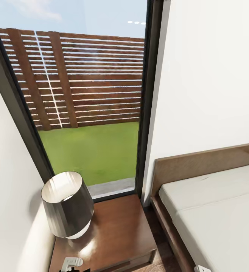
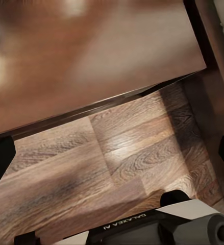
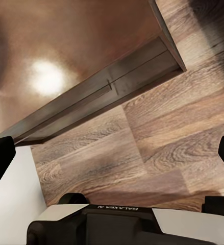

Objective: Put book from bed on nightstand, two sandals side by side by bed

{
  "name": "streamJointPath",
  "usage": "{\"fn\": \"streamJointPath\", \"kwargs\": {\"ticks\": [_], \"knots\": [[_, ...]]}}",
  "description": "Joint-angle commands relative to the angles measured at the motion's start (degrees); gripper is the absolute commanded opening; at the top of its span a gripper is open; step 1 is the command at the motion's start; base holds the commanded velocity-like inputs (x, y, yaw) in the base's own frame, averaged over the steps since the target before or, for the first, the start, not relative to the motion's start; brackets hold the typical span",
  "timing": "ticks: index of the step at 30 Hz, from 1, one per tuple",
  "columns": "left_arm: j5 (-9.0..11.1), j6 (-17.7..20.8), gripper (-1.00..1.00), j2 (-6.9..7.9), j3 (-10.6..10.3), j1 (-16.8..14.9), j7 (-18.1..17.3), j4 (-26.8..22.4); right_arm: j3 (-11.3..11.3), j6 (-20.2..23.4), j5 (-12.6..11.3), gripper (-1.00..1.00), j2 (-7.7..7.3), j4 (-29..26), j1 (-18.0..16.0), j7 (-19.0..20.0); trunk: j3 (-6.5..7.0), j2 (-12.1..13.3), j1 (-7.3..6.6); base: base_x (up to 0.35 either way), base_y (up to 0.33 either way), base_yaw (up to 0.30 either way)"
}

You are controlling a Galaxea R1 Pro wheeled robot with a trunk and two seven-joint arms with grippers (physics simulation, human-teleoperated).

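1. I saw the large low bed with its pale-grey mattress and dark-brown wooden frame (image 1: 215, 211) at the right of the head view, against the white wall
2. The tall black-framed window (image 1: 90, 113) stood left of it
3. The low dark-brown glossy wooden nightstand (image 1: 120, 234) sat between wall and bed, bearing a dark-shaded lamp (image 1: 67, 206)
4. My left gripper (image 2: 112, 158) hung over the plank floor (image 2: 117, 168) beside the nightstand, jaws apart
5. My right gripper (image 3: 112, 158) likewise stood spread
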Motion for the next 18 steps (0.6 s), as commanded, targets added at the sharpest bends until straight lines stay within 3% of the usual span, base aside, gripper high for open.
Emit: {"fn": "streamJointPath", "kwargs": {"ticks": [1, 18], "knots": [[0.1, 0.0, 1.0, 0.01, 0.3, -0.1, -0.3, 0.1, -0.5, 0.1, 0.6, 1.0, 0.01, -0.1, 0.0, 0.3, 0.1, 0.3, -0.21, 0.0, 0.0, 0.0], [0.1, 0.0, 1.0, -0.01, 0.3, -0.1, -0.3, 0.1, -0.5, 0.1, 0.6, 1.0, 0.01, -0.1, 0.0, 0.3, 3.15, 7.2, -3.94, 0.0, 0.0, 0.0]]}}
